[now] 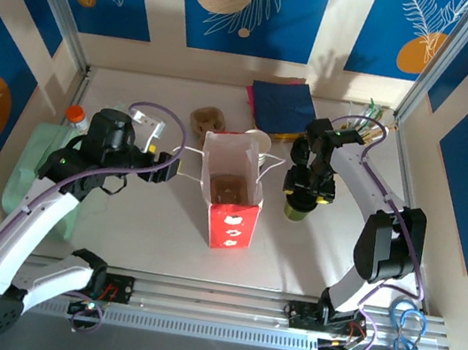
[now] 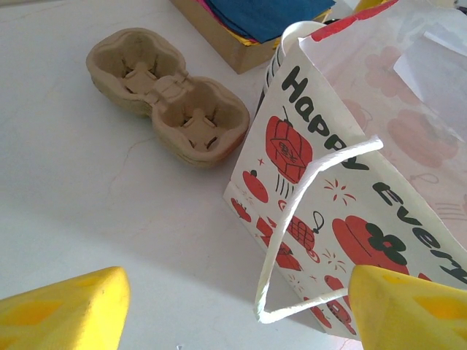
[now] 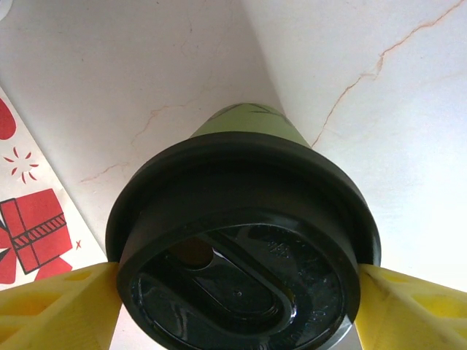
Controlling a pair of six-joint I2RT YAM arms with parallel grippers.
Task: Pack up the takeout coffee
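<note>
The takeout coffee (image 3: 248, 131) is an olive-green cup under a black lid (image 3: 241, 270); it stands on the table right of the bag (image 1: 298, 209). My right gripper (image 1: 308, 190) comes down from above, and its yellow fingers (image 3: 58, 306) press on both sides of the lid's rim. The red and white paper bag (image 1: 233, 206) stands open at mid-table with something brown inside. My left gripper (image 1: 167, 171) is open at the bag's left side. The bag's white cord handle (image 2: 306, 197) loops between its yellow fingertips (image 2: 408, 306).
A brown pulp cup carrier (image 2: 168, 95) lies behind the bag (image 2: 350, 168). A white cup rim (image 1: 258, 139) shows at the bag's far edge. Blue and red napkins (image 1: 281, 107) and utensils (image 1: 367, 124) sit at the back, and a green tray (image 1: 36, 173) at the left.
</note>
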